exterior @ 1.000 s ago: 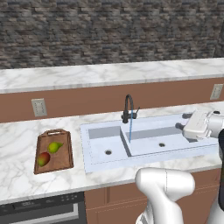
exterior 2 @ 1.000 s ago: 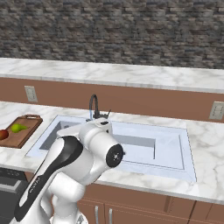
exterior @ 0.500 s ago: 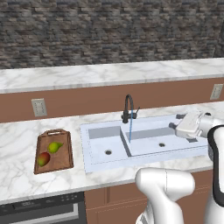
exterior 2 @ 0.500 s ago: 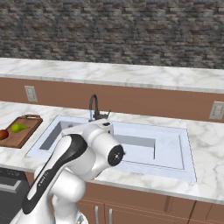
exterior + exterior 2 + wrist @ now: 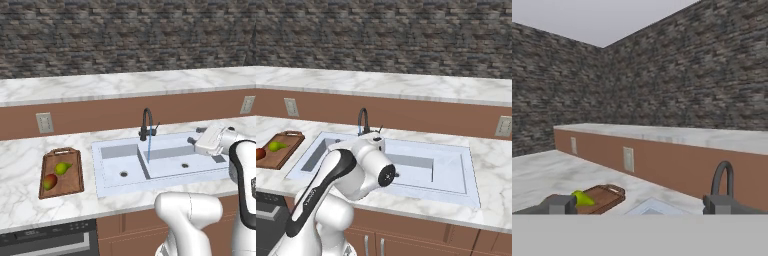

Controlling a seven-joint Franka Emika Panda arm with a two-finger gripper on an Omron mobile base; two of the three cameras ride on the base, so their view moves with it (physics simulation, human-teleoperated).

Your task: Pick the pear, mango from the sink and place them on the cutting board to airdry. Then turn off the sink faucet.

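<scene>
Sink (image 5: 115,172) — set in marbled counter (image 5: 20,155) — below stone wall (image 5: 125,35).

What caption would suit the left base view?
Pear and mango rest on the cutting board; faucet runs water into the sink.

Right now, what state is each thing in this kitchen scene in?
Yellow-green pear: lying on the board.
Red-orange and green mango: lying on the board, beside the pear.
Brown wooden cutting board: flat on the counter, holding both fruits.
Black gooseneck faucet: running, stream falling into the sink.
White double-basin sink: no fruit inside.
Gripper: holding nothing, apparently open.
</scene>
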